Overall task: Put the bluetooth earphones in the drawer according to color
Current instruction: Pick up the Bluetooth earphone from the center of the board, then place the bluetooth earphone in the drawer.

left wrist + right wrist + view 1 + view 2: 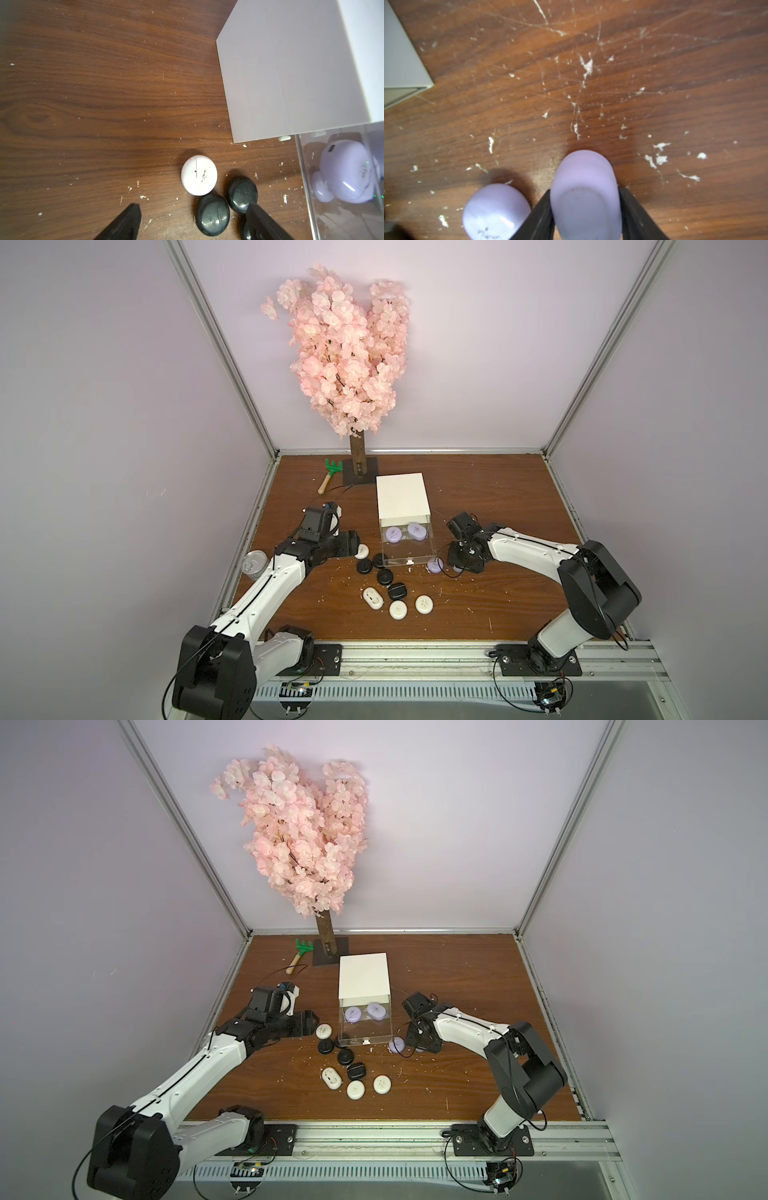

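Two lavender oval cases [393, 534] stowed in clear plastic drawer [409, 551]; third lavender case [583, 176] grasped by right claw [585, 191]; left claw [193, 205] released, empty; black cases [365, 567], white cases [397, 609] unsorted.

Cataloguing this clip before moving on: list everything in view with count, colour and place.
held lavender case: one, lavender, clamped in the right gripper.
other lavender cases: three, lavender; two in the open drawer, one on the table beside the held one.
black cases: four, black, clustered left of the drawer front.
white cases: four, white; three near the front, one by the left gripper.
cabinet: one, white, centre.
tin can: one, silver, left edge.
rake: one, green, back left.
blossom tree: one, pink, back.
left gripper: black, open, empty.
right gripper: black, closed on the case.
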Controlling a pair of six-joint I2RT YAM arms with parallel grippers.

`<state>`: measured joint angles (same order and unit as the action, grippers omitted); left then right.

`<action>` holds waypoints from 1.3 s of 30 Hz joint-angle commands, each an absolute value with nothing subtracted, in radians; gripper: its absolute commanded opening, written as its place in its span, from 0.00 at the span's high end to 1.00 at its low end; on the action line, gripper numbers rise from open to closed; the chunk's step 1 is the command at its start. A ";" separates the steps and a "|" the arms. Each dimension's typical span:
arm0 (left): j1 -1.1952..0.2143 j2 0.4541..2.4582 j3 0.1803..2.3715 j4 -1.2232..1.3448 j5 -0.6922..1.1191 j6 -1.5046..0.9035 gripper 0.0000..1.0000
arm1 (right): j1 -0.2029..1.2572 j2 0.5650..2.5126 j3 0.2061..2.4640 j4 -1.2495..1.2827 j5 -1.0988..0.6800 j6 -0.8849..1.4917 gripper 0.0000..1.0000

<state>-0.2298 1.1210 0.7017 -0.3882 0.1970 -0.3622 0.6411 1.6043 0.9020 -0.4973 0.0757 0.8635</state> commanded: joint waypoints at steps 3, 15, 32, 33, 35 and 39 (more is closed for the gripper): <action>-0.226 1.124 0.696 -0.390 0.186 -0.350 0.16 | 0.640 1.612 0.958 -0.579 0.128 0.801 0.54; -0.226 1.126 0.696 -0.390 0.186 -0.348 0.16 | 0.642 1.485 1.076 -0.792 0.264 0.576 0.81; -0.227 1.120 0.697 -0.389 0.181 -0.350 0.16 | 0.787 1.327 1.392 -0.768 0.087 0.064 0.84; -0.226 1.121 0.697 -0.389 0.180 -0.350 0.16 | 0.802 1.343 1.408 -0.764 0.074 0.039 0.84; -0.226 1.121 0.696 -0.390 0.179 -0.350 0.16 | 0.835 1.381 1.434 -0.749 0.028 -0.020 0.83; -0.226 1.121 0.697 -0.389 0.178 -0.350 0.16 | 0.902 1.427 1.444 -0.689 -0.040 -0.146 0.85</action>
<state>-0.2298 1.1213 0.7017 -0.3882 0.1963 -0.3622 0.8661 1.4178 1.4185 -0.7448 0.0357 -0.0063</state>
